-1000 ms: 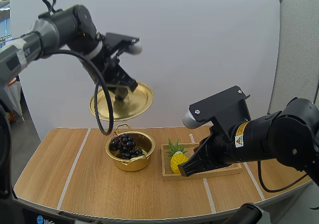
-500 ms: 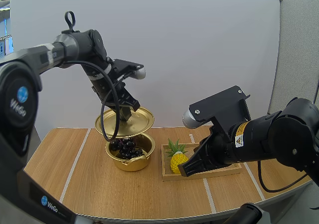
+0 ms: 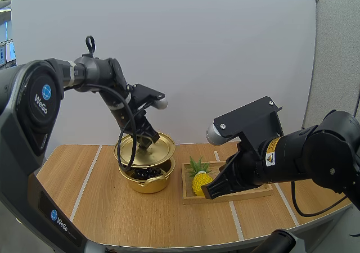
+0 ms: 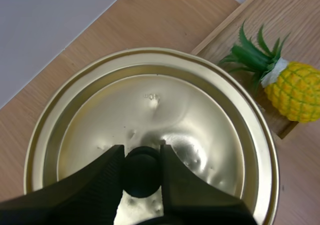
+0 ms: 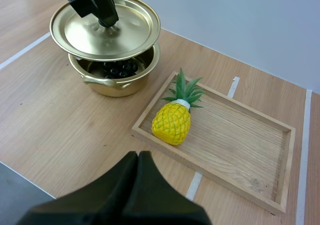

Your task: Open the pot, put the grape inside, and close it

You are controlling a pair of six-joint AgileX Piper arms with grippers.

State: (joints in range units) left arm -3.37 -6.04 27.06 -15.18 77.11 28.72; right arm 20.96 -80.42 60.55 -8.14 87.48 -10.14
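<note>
L end effector [image 4: 141, 157] gripping lid [image 3: 133, 152] knob | lid seemingly just over pot [image 3: 147, 183] | R end effector [image 5: 138, 159] clenched

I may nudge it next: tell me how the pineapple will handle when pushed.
The pineapple seems to lie on its side on the wooden tray, so its rounded body would probably roll. It looks like a light toy. The leaves may flex.

My left gripper [image 4: 141, 151] pinches the black knob [image 4: 142, 176] of the gold lid [image 4: 195, 110] — one ribbed finger on each side. The lid faces up, its ringed rim almost wholly in sight. Just past its edge a pineapple [image 4: 296, 91] lies on the wooden tray [image 4: 224, 26], leaves toward the lid — table [image 4: 160, 15] around.
</note>
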